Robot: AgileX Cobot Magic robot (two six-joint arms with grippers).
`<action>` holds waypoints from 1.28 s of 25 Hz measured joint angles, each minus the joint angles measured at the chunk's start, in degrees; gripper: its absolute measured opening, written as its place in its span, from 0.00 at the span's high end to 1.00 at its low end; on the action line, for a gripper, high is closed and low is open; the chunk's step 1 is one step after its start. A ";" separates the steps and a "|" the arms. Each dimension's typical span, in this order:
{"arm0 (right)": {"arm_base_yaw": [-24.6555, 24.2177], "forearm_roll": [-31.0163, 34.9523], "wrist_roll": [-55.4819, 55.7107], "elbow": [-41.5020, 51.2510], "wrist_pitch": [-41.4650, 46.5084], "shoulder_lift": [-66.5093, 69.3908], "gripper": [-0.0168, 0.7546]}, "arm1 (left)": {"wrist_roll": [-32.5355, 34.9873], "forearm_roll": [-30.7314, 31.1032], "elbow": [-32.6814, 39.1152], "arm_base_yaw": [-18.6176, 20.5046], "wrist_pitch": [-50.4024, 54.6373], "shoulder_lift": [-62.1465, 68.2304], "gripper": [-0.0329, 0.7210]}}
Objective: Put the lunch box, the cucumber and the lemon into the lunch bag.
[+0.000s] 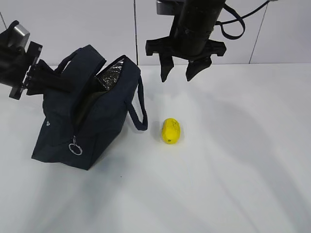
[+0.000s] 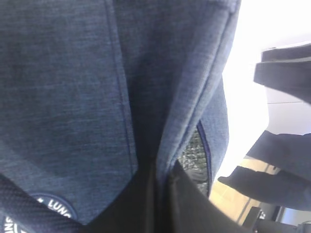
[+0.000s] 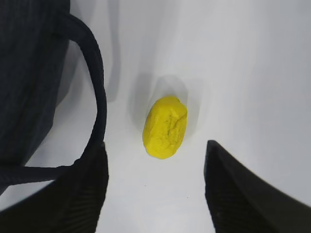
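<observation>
The navy lunch bag [image 1: 97, 121] stands tilted at the left of the table, its top unzipped and its silver lining [image 1: 109, 75] showing. My left gripper [image 1: 46, 77] is shut on the bag's upper fabric at the far left; in the left wrist view the cloth [image 2: 73, 97] fills the frame and runs down between the jaws. The yellow lemon [image 1: 171, 131] lies on the table just right of the bag. My right gripper [image 1: 177, 73] hangs open above and behind it, with the lemon [image 3: 165, 127] ahead of its dark fingers [image 3: 82, 194]. The lunch box and the cucumber are out of view.
One loop handle [image 3: 99, 97] of the bag droops toward the lemon, close to my right gripper's left finger. A silver ring pull [image 1: 75, 147] hangs at the bag's near end. White table [image 1: 233, 184] stretches to the right and front; a white wall stands behind.
</observation>
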 joint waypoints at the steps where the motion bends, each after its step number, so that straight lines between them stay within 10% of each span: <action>1: 0.00 -0.23 0.37 0.00 0.00 0.10 0.37 | 0.00 0.28 0.00 0.24 -0.59 0.00 0.97; 32: 0.00 1.66 10.87 0.00 -0.68 15.43 0.25 | 0.18 2.81 0.00 0.59 -1.76 0.00 0.97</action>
